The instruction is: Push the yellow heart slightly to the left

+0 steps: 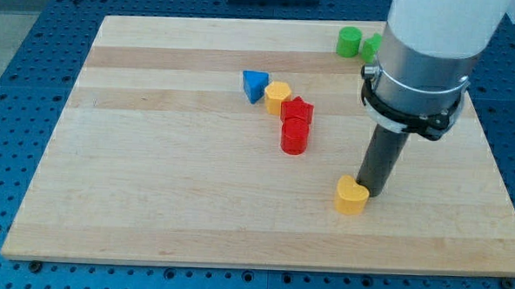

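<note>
The yellow heart lies on the wooden board, right of centre and near the view's bottom. My tip is the lower end of the dark rod and stands right against the heart's right side, touching or nearly touching it. The rod rises to the large white and grey arm at the view's top right.
A blue triangle, a yellow hexagon, a red star and a red cylinder form a chain at the board's centre. Two green blocks sit at the top right, one partly hidden by the arm.
</note>
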You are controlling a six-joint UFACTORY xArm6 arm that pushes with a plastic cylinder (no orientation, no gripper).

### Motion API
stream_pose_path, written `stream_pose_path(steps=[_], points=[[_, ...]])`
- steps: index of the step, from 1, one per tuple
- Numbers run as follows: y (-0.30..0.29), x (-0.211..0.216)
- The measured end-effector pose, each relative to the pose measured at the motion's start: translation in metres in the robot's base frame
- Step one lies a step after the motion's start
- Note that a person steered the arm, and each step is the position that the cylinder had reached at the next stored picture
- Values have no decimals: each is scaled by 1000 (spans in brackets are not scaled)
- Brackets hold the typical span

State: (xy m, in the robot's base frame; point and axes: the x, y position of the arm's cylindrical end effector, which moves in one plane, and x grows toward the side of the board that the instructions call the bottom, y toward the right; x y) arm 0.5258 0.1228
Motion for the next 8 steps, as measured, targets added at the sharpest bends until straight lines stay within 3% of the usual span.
stream_pose_path(steps=[2, 5, 7, 8], points=[[0, -76], [1, -80], [27, -3], [-2, 22]])
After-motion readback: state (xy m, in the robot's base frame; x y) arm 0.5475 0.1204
